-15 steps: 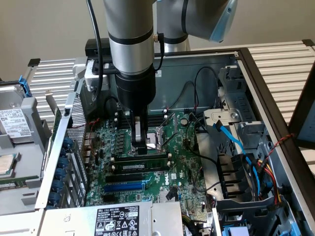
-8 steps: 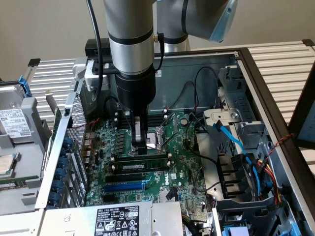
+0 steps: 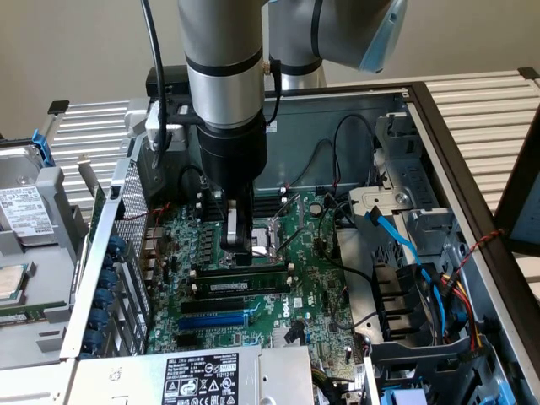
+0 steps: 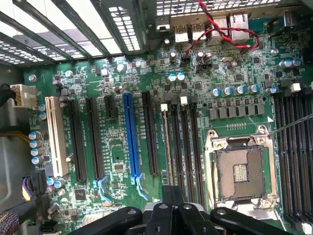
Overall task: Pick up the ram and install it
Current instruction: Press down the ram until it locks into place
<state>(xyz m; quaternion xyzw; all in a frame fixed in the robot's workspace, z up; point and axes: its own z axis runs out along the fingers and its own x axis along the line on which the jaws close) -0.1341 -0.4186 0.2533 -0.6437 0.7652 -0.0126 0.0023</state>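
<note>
Tool pressed together over the seated ram

My tool (image 3: pixel 242 246) is pinched shut, empty, just above the ram (image 3: pixel 245 287) lying in its slot; pushing off-centre could leave one end unlatched or stress the motherboard (image 3: pixel 312 278).

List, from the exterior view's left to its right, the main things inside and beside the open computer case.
Hard drive → perforated metal bracket → end effector over the ram → empty CPU socket → blue cable → red and yellow wires.
</note>
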